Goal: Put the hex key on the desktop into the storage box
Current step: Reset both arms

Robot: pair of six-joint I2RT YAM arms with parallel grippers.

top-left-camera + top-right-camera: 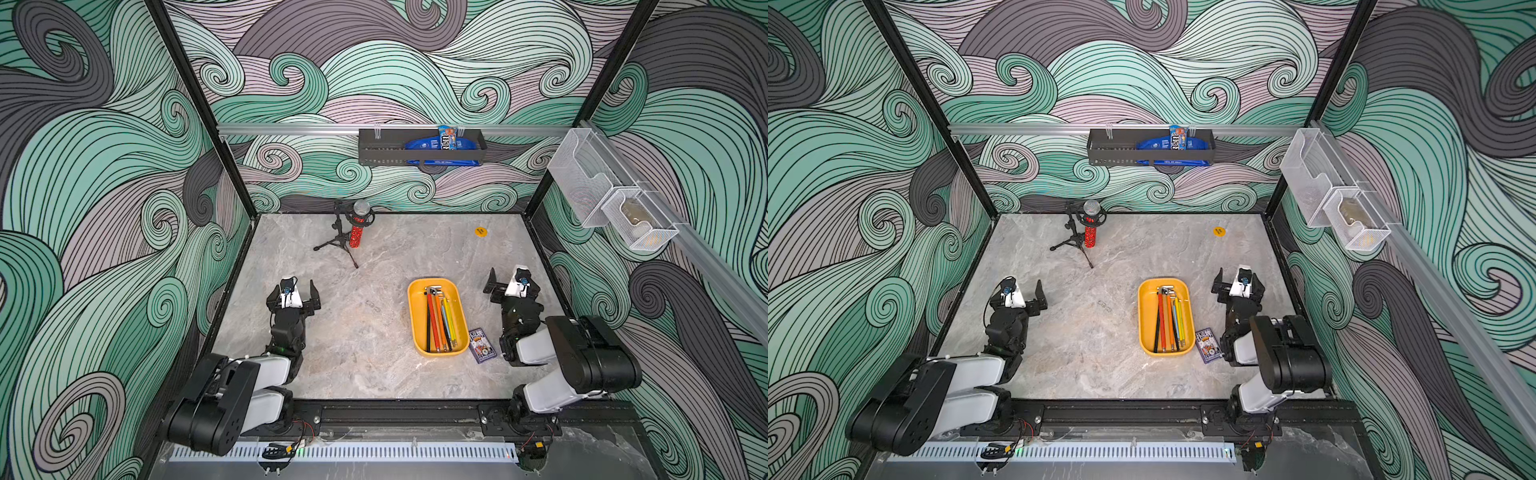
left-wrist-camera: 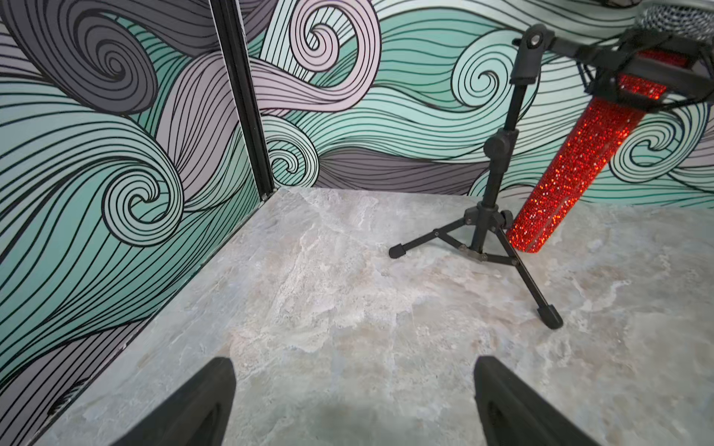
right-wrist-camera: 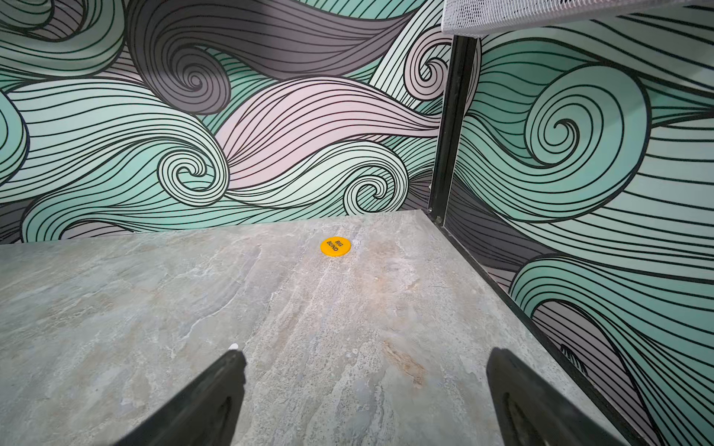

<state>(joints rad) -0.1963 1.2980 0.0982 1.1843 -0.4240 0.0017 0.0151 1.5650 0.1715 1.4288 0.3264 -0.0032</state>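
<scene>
Orange-yellow plastic, the box (image 1: 415,332) sat on the desktop (image 1: 357,340) at 3 o'clock from its middle. The hex keys (image 1: 433,322) lay lengthwise inside it, bent ends toward 12 o'clock. The left gripper (image 1: 296,289) hung low at 9 o'clock and the right gripper (image 1: 514,277) at 3 o'clock, past the box. Each had its jaws wide apart over bare marble. Cards (image 1: 482,345) lay just beside the box at its 5 o'clock. A mic (image 1: 356,232) stood at 11 o'clock, and a chip (image 1: 481,232) lay at 1 o'clock.
</scene>
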